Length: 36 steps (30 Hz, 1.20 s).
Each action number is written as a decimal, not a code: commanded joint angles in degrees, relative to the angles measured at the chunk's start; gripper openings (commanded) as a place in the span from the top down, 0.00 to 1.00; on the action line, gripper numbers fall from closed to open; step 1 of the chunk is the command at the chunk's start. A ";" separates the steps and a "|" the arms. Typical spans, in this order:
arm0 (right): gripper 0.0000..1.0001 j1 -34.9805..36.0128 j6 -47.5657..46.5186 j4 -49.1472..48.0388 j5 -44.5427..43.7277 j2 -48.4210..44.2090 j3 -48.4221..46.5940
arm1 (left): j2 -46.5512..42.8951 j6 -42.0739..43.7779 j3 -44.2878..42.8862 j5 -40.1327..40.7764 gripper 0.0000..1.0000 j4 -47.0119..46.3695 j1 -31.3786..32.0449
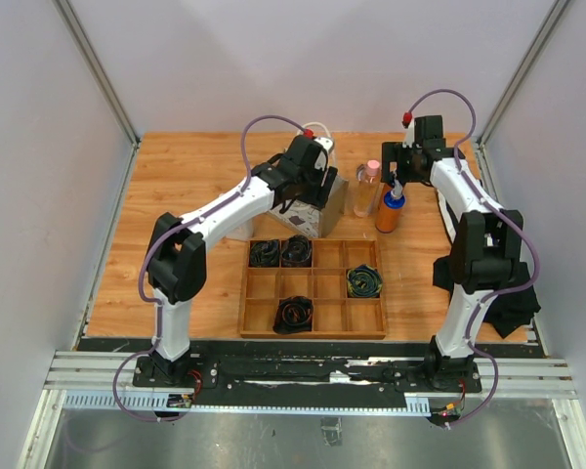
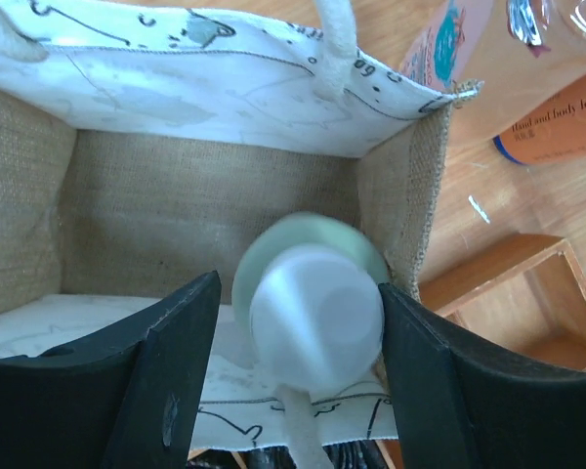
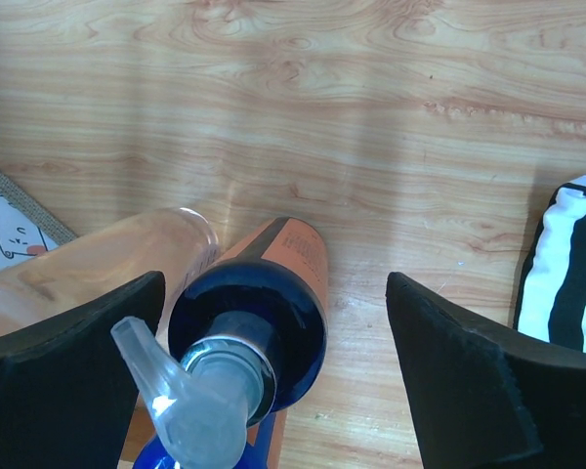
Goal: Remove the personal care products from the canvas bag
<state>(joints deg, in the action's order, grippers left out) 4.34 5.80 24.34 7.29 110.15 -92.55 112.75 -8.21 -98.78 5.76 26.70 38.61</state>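
The canvas bag (image 1: 324,217) stands open on the table behind the tray. In the left wrist view I look down into it (image 2: 205,195). A pale bottle with a white cap (image 2: 317,318) stands inside, near the right wall. My left gripper (image 2: 298,293) is open around that cap; the right finger touches it and the left finger is apart. The orange bottle with blue cap (image 1: 389,210) and the clear pinkish bottle (image 1: 364,191) stand on the table right of the bag. My right gripper (image 3: 273,283) is open above the orange bottle (image 3: 249,313), which stands nearer its left finger.
A wooden divided tray (image 1: 313,322) with coiled dark cables lies at the front centre. A black-and-white striped cloth (image 3: 571,264) lies to the right of the bottles, and a dark cloth (image 1: 513,298) lies by the right arm's base. Grey walls enclose the table.
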 commanded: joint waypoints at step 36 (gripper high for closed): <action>0.03 -0.20 0.61 1.23 -0.54 -17.06 5.44 | -4.97 3.19 -10.64 18.91 0.97 6.34 1.29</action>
<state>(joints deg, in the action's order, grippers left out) 4.36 6.00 25.08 6.07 97.01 -87.88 115.15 -7.42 -104.38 17.26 35.42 39.64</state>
